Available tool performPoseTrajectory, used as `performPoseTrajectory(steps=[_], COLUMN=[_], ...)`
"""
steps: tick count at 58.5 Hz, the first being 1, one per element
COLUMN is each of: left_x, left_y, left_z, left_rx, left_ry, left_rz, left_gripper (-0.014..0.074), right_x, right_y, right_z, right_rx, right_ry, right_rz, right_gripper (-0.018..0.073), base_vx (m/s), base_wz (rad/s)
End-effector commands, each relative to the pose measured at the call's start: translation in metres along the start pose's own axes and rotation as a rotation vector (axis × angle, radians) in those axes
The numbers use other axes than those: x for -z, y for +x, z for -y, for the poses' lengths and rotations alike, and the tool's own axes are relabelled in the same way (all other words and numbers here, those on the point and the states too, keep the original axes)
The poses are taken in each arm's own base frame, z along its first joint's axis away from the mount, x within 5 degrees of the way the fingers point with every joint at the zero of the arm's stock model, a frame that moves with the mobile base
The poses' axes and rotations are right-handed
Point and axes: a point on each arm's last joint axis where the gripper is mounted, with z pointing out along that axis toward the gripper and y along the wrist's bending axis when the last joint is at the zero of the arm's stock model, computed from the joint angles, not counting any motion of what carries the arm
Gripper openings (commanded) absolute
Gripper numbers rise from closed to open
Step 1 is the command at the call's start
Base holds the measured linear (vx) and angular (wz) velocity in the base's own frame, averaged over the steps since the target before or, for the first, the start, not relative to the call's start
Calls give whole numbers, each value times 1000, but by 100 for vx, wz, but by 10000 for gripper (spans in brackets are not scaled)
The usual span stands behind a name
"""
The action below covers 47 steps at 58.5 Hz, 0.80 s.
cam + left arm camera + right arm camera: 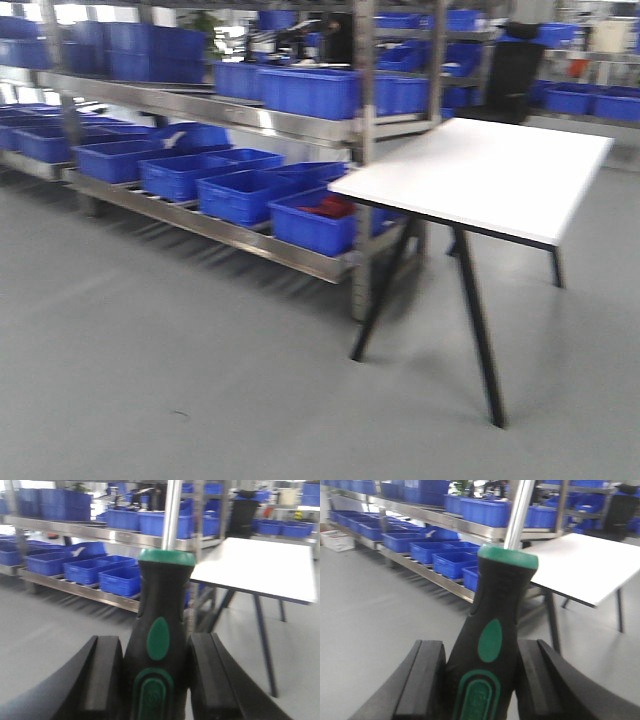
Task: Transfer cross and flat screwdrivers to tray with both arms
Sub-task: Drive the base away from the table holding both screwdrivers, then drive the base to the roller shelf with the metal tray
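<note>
Screwdrivers sit one per arm. Left screwdriver (159, 640), black handle with a green oval and green collar, stands upright between the pads of the left gripper (156, 675), which is clenched on the handle from 3 and 9 o'clock. Silver shaft runs to 12 o'clock and out of frame. Right screwdriver (492, 645) looks the same but tilts slightly toward 1 o'clock. Right gripper (479, 680) grasps it at the handle, pads pressing both sides. Which one is cross, cannot tell; tips out of view. White table (480, 170) on black legs sits at 2 o'clock of each handle in the wrist views. Steel rack (360, 130) with blue crates (240, 195) sits at 10 o'clock. One crate holds something red (325, 207). Grey floor (150, 380) at 6 o'clock. Front view slightly blurred.
</note>
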Motion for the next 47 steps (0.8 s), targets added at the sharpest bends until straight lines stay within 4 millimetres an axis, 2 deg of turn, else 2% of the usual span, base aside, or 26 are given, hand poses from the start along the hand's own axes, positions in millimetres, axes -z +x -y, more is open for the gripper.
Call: performPoseTrajectory(steps=[1, 22, 47], left_x=[4, 4, 4], left_y=[-15, -15, -15], left_z=[1, 1, 1], left_rx=[3, 3, 3], left_ry=[14, 14, 14], left_rz=[115, 115, 115], left_gripper=[-3, -3, -3], right_x=[2, 2, 2], right_y=[-15, -15, -15], right_z=[1, 2, 2], right_rx=[6, 11, 11], right_ry=[14, 18, 18], right_rz=[108, 106, 107], right_gripper=[-8, -8, -8], base_vx=[53, 52, 51], base_wz=[69, 62, 48])
